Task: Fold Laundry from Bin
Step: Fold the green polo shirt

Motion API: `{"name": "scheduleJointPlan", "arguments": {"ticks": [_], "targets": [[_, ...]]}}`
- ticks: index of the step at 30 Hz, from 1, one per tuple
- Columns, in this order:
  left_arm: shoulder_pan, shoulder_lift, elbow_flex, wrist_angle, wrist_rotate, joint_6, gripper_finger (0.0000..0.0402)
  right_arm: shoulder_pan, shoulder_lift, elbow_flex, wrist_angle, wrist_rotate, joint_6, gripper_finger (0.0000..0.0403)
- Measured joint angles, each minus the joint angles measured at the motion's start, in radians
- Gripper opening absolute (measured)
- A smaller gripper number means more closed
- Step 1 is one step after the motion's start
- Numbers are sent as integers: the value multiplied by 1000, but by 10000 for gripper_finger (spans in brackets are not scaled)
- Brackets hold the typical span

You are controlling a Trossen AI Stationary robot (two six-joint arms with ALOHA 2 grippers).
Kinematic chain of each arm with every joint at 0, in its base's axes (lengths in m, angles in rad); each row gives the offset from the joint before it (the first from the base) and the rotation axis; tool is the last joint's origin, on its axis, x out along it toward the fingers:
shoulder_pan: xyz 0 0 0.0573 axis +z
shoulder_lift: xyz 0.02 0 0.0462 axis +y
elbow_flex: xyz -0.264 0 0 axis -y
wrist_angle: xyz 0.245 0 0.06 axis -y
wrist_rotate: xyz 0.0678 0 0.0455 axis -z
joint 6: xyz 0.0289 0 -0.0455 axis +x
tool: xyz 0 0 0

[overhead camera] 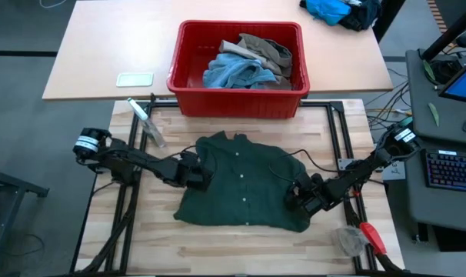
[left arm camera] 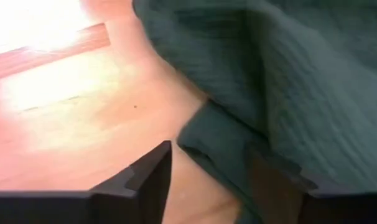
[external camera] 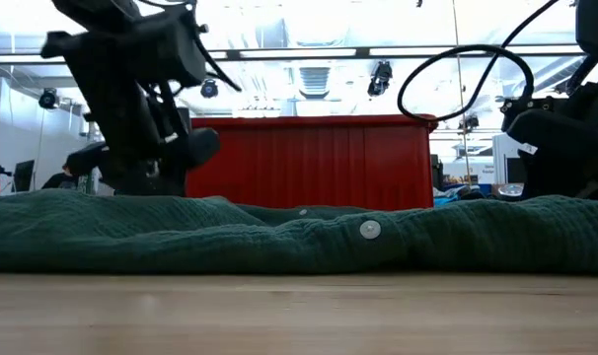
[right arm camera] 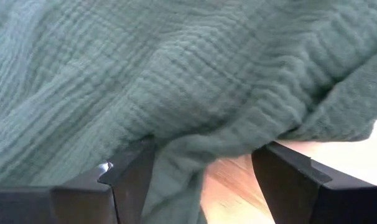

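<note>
A dark green button-up shirt (overhead camera: pixel 241 185) lies spread flat on the wooden table, front up; in the low view the shirt (external camera: pixel 299 237) shows as a low ridge. My left gripper (overhead camera: pixel 201 175) stands open at its left edge, and a fold of that edge (left arm camera: pixel 207 149) sits between the fingers. My right gripper (overhead camera: pixel 298 196) stands open at the shirt's right edge, with a bunched fold (right arm camera: pixel 182 162) between its fingers. Behind the shirt stands the red bin (overhead camera: pixel 237 100), which holds light blue denim (overhead camera: pixel 233 73) and a khaki piece (overhead camera: pixel 267 50). My left gripper slants down from the table's left over the shirt's left edge. The cloth fold lies against or over one finger (left arm camera: pixel 275 180), while bare wood shows beside the other finger (left arm camera: pixel 154 177). The cloth rests on the table. My right gripper slants down from the table's right over the shirt's right edge. The fold lies against one finger (right arm camera: pixel 135 168), and bare wood shows beside the other finger (right arm camera: pixel 282 174). The cloth rests on the table, slack.
A clear bottle-like thing (overhead camera: pixel 146 123) lies left of the shirt's collar. A white flat object (overhead camera: pixel 134 78) sits on the far table. A red-handled tool (overhead camera: pixel 371 237) and a clear bag (overhead camera: pixel 348 240) lie at the near right. A bright blue cloth heap (overhead camera: pixel 337 9) lies far right.
</note>
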State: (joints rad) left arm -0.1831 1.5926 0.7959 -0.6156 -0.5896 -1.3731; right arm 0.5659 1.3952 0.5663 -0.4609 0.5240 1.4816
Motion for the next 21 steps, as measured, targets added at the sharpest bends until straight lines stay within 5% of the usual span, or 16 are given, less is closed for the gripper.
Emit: {"name": "scheduleJointPlan", "arguments": {"ticks": [5,11,16,21], "targets": [[26,61,-2,2,-13,9,224,0,0,0,-1,0,0,256],[43,115,-6,85,-29,67,214,0,0,0,-1,0,0,251],[43,136,-6,154,-56,106,156,1,0,0,0,0,0,253],[41,148,-6,161,-76,116,51,1,0,0,0,0,-1,252]]}}
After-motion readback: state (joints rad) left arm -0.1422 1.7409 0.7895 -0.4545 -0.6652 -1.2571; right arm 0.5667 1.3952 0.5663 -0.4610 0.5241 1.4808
